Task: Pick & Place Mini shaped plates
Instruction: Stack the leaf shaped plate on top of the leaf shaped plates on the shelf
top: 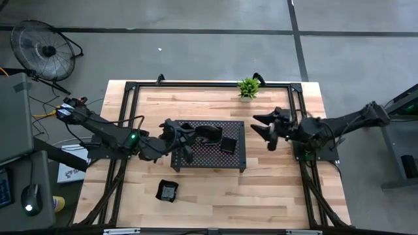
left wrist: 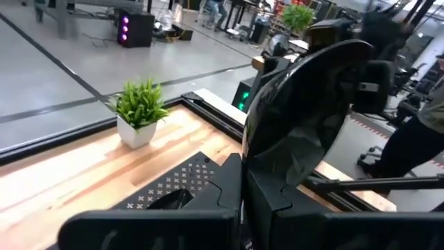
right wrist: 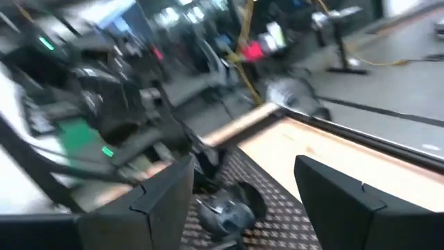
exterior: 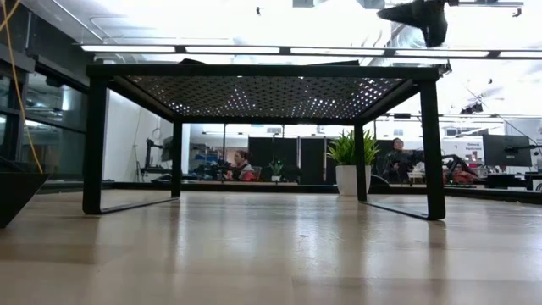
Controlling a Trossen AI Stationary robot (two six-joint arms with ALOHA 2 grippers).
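Mini plate [left wrist: 305,111] stands on edge, clamped in left gripper [top: 185,134] over perforated tray [top: 228,160]; plant [top: 248,87] upper middle; right gripper [top: 264,128] wide, empty.

The pale, wood-grained plank table [top: 274,189] carries a black metal tray [top: 232,156] patterned with rows of small perforations. On the tray lies a glossy black square mini plate [top: 228,145]. Beyond the tray stands a bright green plant in a white pot [top: 248,87].

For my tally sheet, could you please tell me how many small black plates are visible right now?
3: one held in the left claw over the tray, a square plate lying on the tray, and another plate on the table. More may be hidden.
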